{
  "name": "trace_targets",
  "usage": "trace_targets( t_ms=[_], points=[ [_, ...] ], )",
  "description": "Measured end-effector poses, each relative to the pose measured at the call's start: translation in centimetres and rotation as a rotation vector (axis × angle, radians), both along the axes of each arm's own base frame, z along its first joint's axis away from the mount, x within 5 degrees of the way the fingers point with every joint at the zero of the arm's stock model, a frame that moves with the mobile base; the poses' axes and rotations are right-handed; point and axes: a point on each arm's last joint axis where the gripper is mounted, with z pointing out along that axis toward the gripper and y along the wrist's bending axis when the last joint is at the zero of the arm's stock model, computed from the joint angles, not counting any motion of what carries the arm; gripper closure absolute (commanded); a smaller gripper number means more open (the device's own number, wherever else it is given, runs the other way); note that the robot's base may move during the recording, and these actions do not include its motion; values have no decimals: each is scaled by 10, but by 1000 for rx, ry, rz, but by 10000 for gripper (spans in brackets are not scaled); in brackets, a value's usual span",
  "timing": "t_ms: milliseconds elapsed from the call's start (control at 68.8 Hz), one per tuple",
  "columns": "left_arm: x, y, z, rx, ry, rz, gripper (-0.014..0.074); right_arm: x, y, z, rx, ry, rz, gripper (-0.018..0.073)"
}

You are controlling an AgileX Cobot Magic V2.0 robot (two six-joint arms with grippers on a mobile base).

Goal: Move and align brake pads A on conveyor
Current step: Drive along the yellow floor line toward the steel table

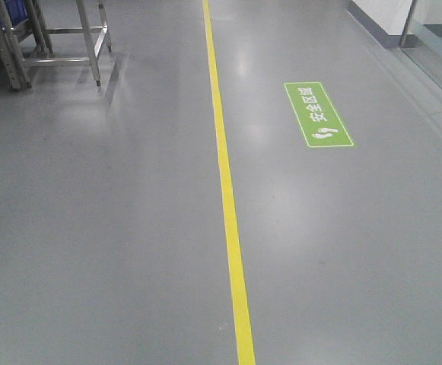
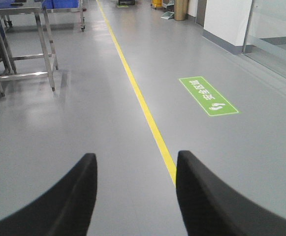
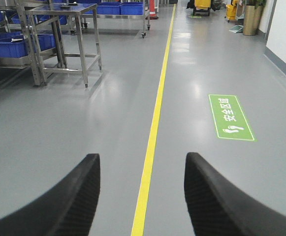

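The brake pads A and the conveyor are out of view in all three views. My left gripper (image 2: 136, 158) is open, its two black fingers wide apart with only grey floor and the yellow line between them. My right gripper (image 3: 142, 160) is open too, holding nothing, with the yellow line running between its fingers. Neither gripper shows in the front view.
A yellow floor line (image 1: 224, 175) runs along the grey aisle. A green floor sign (image 1: 317, 114) lies right of it. Steel table legs (image 1: 91, 42) and racks with blue bins (image 3: 15, 44) stand at the left. A white wall and glass partition (image 2: 275, 34) bound the right.
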Motion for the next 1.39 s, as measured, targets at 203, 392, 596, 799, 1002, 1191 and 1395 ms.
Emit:
trace_targets(
  t_ms=[203, 392, 596, 799, 1002, 1191, 1395],
  points=[
    [0, 0, 0, 0, 0, 0, 253, 0, 0, 0, 0, 0, 0, 189],
    [0, 0, 0, 0, 0, 0, 253, 0, 0, 0, 0, 0, 0, 189],
    [0, 0, 0, 0, 0, 0, 253, 0, 0, 0, 0, 0, 0, 189],
    [0, 0, 0, 0, 0, 0, 253, 0, 0, 0, 0, 0, 0, 189],
    [0, 0, 0, 0, 0, 0, 253, 0, 0, 0, 0, 0, 0, 189],
    [0, 0, 0, 0, 0, 0, 253, 0, 0, 0, 0, 0, 0, 189],
    [0, 0, 0, 0, 0, 0, 253, 0, 0, 0, 0, 0, 0, 189]
  ],
)
